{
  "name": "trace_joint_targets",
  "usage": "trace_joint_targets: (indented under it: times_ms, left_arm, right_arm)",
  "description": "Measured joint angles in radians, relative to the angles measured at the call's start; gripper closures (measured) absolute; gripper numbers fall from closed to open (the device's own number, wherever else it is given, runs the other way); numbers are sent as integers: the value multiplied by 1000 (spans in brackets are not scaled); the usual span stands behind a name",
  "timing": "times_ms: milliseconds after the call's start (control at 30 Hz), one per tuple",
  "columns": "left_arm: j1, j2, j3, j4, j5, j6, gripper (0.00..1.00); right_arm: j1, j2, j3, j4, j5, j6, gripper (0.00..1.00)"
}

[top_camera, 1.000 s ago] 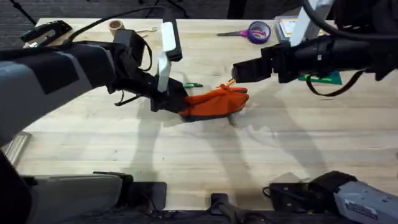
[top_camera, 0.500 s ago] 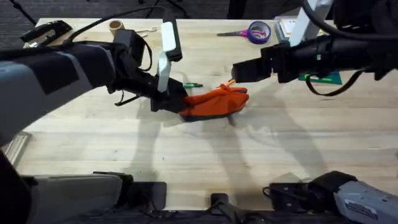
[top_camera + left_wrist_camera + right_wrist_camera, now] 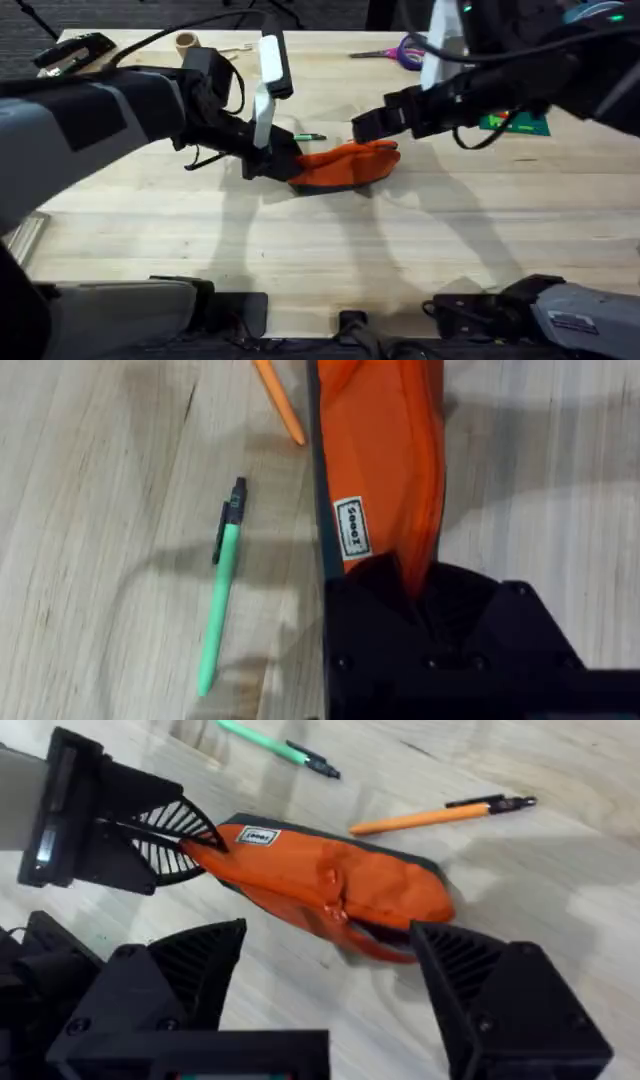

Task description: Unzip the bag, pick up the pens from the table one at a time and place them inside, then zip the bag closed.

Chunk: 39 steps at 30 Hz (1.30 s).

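The orange bag (image 3: pixel 345 165) lies mid-table, bunched, its zipper side facing up. My left gripper (image 3: pixel 286 166) is shut on the bag's left end; the left wrist view shows the fabric (image 3: pixel 385 460) pinched in its jaws (image 3: pixel 408 578). My right gripper (image 3: pixel 364 127) hovers open just above the bag's far right part, its fingers straddling the bag (image 3: pixel 320 880) in the right wrist view (image 3: pixel 330 932). The green pen (image 3: pixel 308 136) (image 3: pixel 222 600) (image 3: pixel 275 747) lies on the table just behind the bag. Beside it lies the orange pen (image 3: pixel 440 815) (image 3: pixel 278 400).
Purple-handled scissors (image 3: pixel 400 50) lie at the far right of the table, partly behind the right arm. A tape roll (image 3: pixel 186 42) and a black object (image 3: pixel 75 50) sit at the far left. A green item (image 3: pixel 515 122) lies under the right arm.
The right arm has swung left and closer to the bag, and now covers part of the scissors. The left gripper and the bag have stayed put.
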Motion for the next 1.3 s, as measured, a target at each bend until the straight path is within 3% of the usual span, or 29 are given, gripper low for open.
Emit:
trace_joint_targets:
  times_ms: [500,767,900,1300]
  left_arm:
    - [0,0,0,0,0,0,959]
    - [0,0,0,0,0,0,959]
    - [0,0,0,0,0,0,959]
    - [0,0,0,-1,0,0,959]
  right_arm:
    - [28,112,0,66,0,0,10]
    - [28,143,0,66,0,0,93]
    - [28,150,0,68,0,1,219]
    - [28,150,1,68,1,3,845]
